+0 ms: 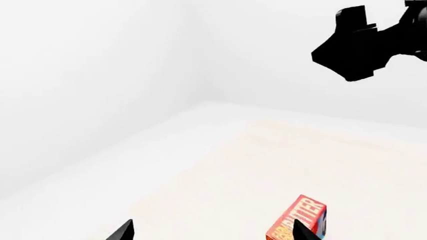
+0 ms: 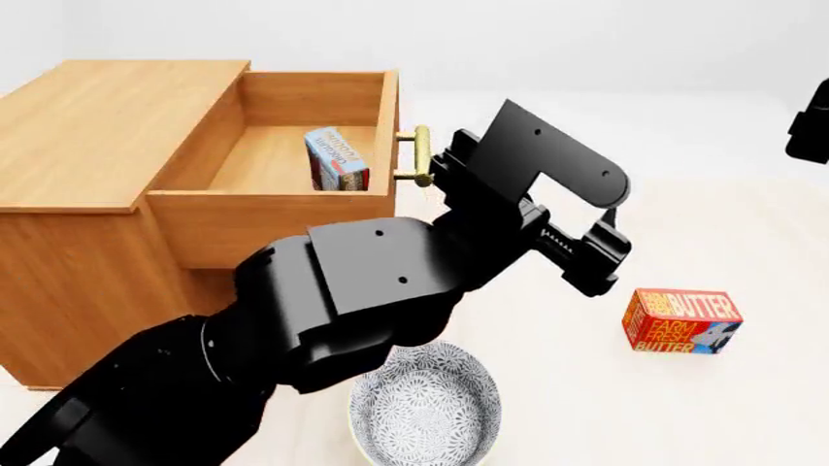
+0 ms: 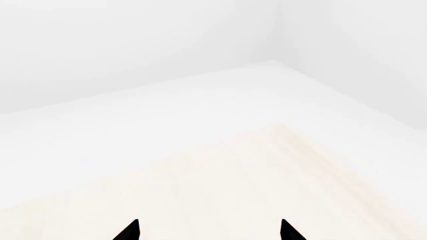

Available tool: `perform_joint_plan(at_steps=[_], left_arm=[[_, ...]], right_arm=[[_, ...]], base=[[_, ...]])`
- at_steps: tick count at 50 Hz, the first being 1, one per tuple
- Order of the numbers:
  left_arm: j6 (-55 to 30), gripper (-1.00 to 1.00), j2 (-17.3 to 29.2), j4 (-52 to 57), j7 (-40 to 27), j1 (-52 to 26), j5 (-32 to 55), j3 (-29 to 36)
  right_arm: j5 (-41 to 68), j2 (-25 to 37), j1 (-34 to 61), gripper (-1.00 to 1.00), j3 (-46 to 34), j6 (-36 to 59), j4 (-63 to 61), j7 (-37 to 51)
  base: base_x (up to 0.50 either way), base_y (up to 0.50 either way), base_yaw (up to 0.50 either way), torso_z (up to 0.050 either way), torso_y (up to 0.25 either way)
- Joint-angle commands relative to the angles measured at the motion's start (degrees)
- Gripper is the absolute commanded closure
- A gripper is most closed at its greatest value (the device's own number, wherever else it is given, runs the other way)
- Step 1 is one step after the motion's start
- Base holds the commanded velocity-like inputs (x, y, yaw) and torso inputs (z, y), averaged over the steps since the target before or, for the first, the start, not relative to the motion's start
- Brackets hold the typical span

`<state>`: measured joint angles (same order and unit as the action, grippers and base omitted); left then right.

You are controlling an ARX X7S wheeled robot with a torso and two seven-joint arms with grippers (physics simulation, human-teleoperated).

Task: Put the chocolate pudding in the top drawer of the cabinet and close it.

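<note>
Fingertips [image 1: 127, 231] of the left gripper [image 1: 210, 231] stand wide apart in the left wrist view, empty, a butter box [image 1: 298, 220] beyond.

Head view: the black left arm [image 2: 388, 291] stretches beside the brass handle [image 2: 417, 155]; the chocolate pudding [image 2: 337, 159] stands inside the open wooden top drawer [image 2: 279, 209] of the cabinet [image 2: 91, 126]; a patterned bowl [image 2: 425, 406] sits below.

Right wrist view: the right gripper [image 3: 209, 231] is spread, empty.

Open light brown wooden top drawer [image 2: 279, 160]: interior accessible from above, except where the upright light blue pudding box [image 2: 337, 160] stands. Bulky black left arm [image 2: 388, 291] blocks frontal approach to the brass bar handle [image 2: 416, 155].
</note>
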<state>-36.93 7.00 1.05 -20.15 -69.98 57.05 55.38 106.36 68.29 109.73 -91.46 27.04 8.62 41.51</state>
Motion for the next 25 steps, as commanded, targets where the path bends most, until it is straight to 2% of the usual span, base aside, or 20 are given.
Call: perform_joint_plan(at_steps=[1,25], left_arm=[[1.4,-1.0,-0.27,-0.84,0.18,3.22,-0.39,1.5],[5.28,-1.0,1.14,-6.7,0.48,6.26,-2.09,1.23]], right_arm=[[-0.09,0.48,-0.2,-1.0,0.24,0.28,-0.35,-0.04],[-0.03,-0.28,-1.33,-1.0,0.7,-0.25,-0.38,0.34]], base=[[0.0,0.0,0.0,0.0,0.0],[0.0,0.0,0.0,0.0,0.0]])
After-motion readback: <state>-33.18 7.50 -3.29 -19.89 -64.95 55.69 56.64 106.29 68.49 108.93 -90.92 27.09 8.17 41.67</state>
